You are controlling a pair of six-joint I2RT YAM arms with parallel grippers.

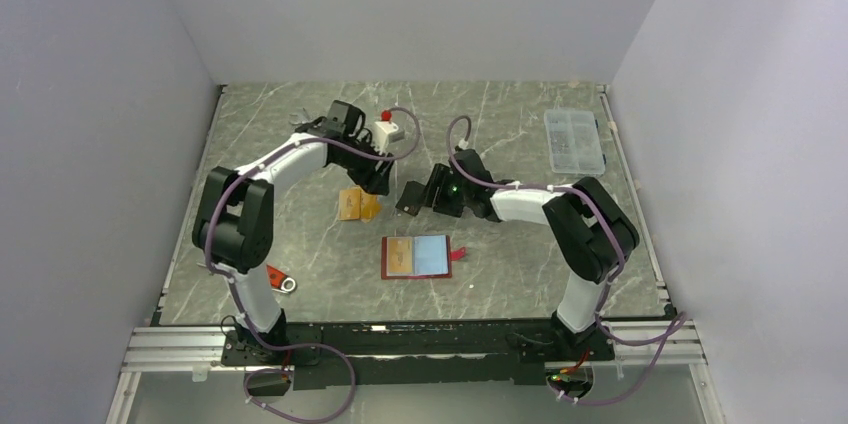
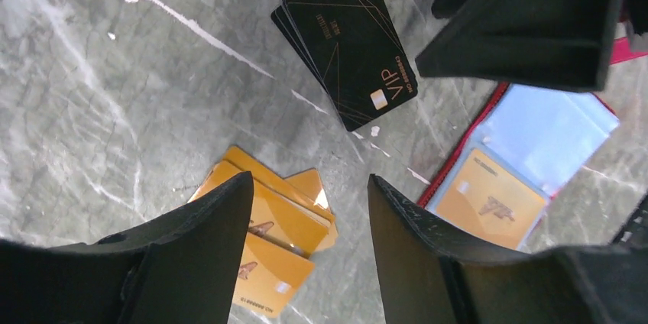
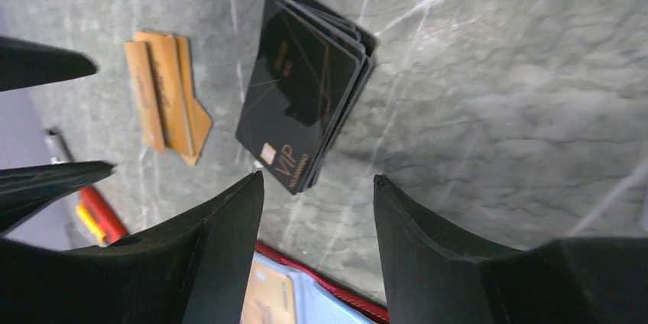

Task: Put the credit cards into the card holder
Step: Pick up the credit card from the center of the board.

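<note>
The dark-red card holder (image 1: 447, 271) lies open on the table, with an orange card in its left clear sleeve; it also shows in the left wrist view (image 2: 458, 157) and the right wrist view (image 3: 321, 280). A fanned stack of orange credit cards (image 1: 357, 204) (image 2: 275, 221) (image 3: 164, 95) lies above it. A stack of black cards (image 1: 409, 198) (image 2: 348, 37) (image 3: 302, 87) lies to their right. My left gripper (image 1: 377, 182) (image 2: 309, 186) is open and empty just above the orange cards. My right gripper (image 1: 418, 194) (image 3: 317, 183) is open and empty over the black cards. No silver-grey cards show.
A clear compartment box (image 1: 574, 140) sits at the back right. A small white part with a red top (image 1: 388, 126) is mounted on the left gripper. A red-handled tool (image 1: 280, 279) (image 3: 99, 213) lies at the front left. The two grippers are close together.
</note>
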